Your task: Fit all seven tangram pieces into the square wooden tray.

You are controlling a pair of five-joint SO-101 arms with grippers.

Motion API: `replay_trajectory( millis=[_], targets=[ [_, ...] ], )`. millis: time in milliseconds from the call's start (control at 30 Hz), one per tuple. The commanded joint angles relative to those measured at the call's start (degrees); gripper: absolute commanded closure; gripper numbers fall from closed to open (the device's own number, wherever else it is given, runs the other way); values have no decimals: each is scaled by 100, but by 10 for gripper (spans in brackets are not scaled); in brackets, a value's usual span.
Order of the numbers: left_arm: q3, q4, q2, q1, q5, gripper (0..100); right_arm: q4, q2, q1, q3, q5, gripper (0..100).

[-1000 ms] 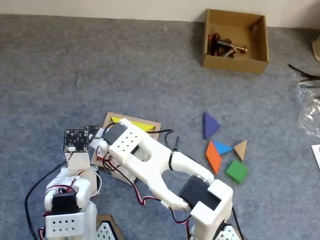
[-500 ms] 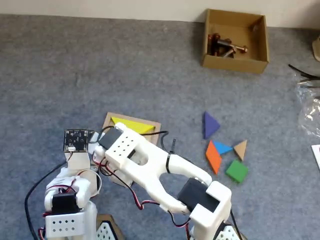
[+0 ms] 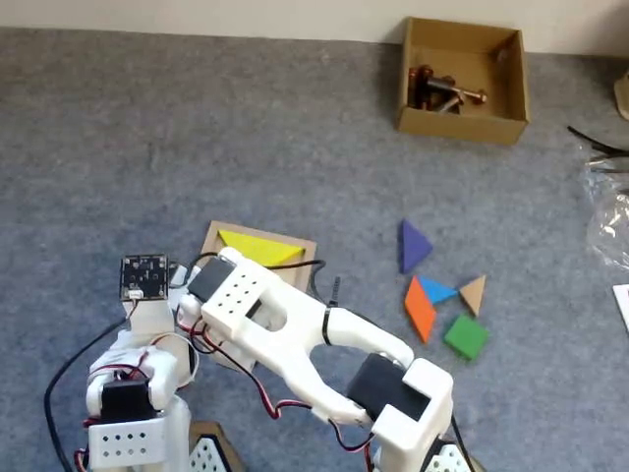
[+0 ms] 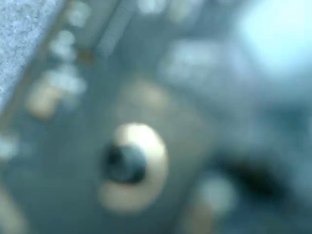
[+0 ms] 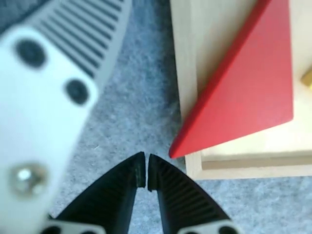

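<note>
The square wooden tray [image 3: 307,245] lies left of centre, half covered by my right arm [image 3: 295,334]. A yellow triangle [image 3: 257,246] rests in its far part. In the right wrist view a red triangle [image 5: 243,92] lies in the tray [image 5: 183,58] with one tip riding over the rim. My right gripper [image 5: 146,171] hovers shut and empty above the carpet just outside that tray corner. Off to the right lie a purple triangle [image 3: 413,244], an orange parallelogram [image 3: 420,307], a blue triangle [image 3: 438,291], a wood-coloured triangle [image 3: 474,292] and a green square [image 3: 465,335].
My left arm [image 3: 147,285] stands close beside the tray's left side; a white ribbed part [image 5: 53,87] of it crowds the right gripper. A cardboard box [image 3: 462,79] with metal bits sits at the far right. Clear plastic [image 3: 609,211] lies at the right edge.
My right arm's head has pulled back toward the near left, off the tray, uncovering more of the yellow triangle. The left arm shifted slightly left.
</note>
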Motion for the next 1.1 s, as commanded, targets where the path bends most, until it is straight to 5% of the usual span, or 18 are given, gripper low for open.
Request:
replay_trajectory(
  millis=[0,500,1067],
  targets=[
    [119,44,40,-40,-18,995,145,-119,-136,-374,-44,994],
    [119,44,40,-40,-18,995,752,-101,593,-1209,-9,994],
    [119,44,40,-40,-18,995,13,-75,1376,-418,0,994]
  ],
)
